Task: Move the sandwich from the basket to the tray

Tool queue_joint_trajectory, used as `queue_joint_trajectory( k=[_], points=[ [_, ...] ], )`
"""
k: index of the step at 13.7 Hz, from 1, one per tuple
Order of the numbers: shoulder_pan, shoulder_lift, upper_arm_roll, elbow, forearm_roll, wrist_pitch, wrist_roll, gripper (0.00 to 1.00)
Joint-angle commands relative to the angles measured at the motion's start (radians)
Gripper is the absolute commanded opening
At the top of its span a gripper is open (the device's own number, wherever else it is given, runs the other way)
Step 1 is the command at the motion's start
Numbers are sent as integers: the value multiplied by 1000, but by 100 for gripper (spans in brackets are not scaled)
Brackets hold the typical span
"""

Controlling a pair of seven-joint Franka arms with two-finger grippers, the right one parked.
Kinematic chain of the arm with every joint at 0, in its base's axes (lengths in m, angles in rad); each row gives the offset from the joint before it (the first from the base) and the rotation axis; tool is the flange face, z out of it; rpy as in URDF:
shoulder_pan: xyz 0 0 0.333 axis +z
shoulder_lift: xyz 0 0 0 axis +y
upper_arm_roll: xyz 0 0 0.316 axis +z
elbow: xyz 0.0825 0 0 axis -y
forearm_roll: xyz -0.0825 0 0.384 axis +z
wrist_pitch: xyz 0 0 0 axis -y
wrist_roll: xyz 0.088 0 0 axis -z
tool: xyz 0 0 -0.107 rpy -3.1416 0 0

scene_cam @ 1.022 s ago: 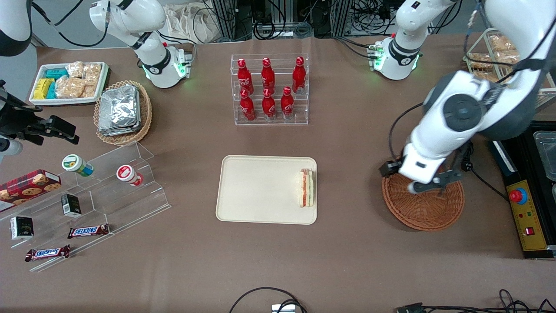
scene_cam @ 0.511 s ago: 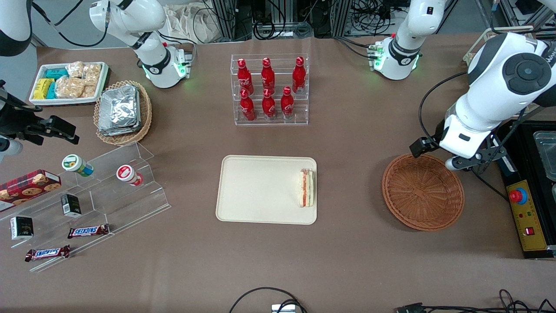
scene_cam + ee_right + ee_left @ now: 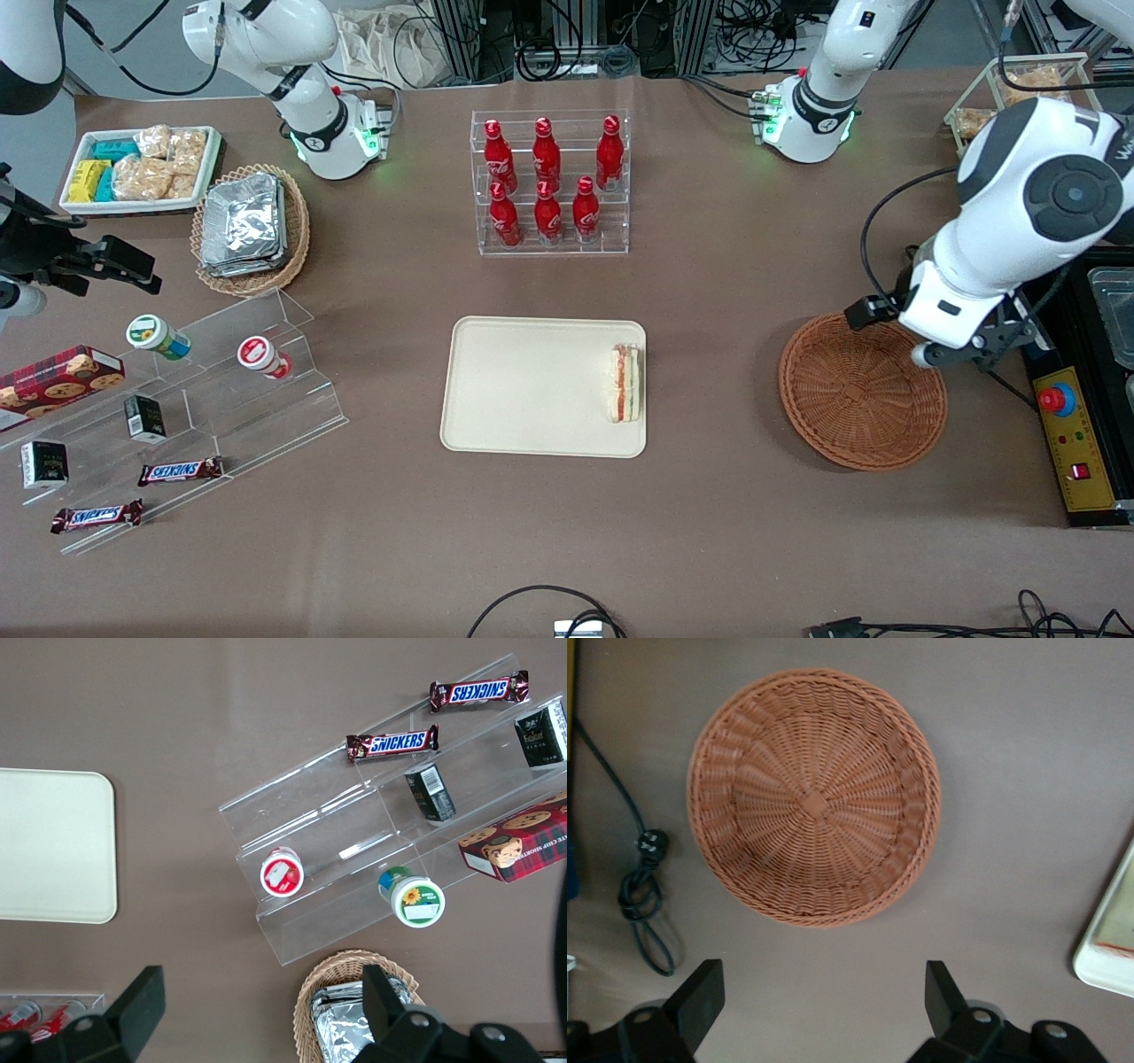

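The sandwich (image 3: 625,383) lies on the tray (image 3: 523,390), well apart from the pincer (image 3: 824,992). The pincer hangs above the basket (image 3: 813,797) with its fingers wide apart and holding nothing.

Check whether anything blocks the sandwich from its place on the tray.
Nothing visible does: the sandwich already lies on the tray, and the basket holds nothing. The gripper hangs open above the basket's rim.

Basket (image 3: 862,403) reddish-brown wicker weave; tray (image 3: 523,390) plain cream; sandwich (image 3: 625,383) white, orange-red, green layers.
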State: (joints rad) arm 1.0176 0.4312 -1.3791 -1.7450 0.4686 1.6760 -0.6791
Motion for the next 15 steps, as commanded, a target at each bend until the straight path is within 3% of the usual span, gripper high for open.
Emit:
queue_joint_trajectory(
  k=[1, 5, 9, 12, 15],
  points=[
    [-102, -31, 125, 87, -16, -53, 84, 100],
    [-175, -48, 251, 157, -56, -71, 185, 100],
    [-373, -77, 567, 315, -189, -143, 367, 100],
    [-547, -213, 820, 248, -316, -122, 461, 100],
    [-745, -385, 1049, 45, -412, -1, 498, 100]
  ],
)
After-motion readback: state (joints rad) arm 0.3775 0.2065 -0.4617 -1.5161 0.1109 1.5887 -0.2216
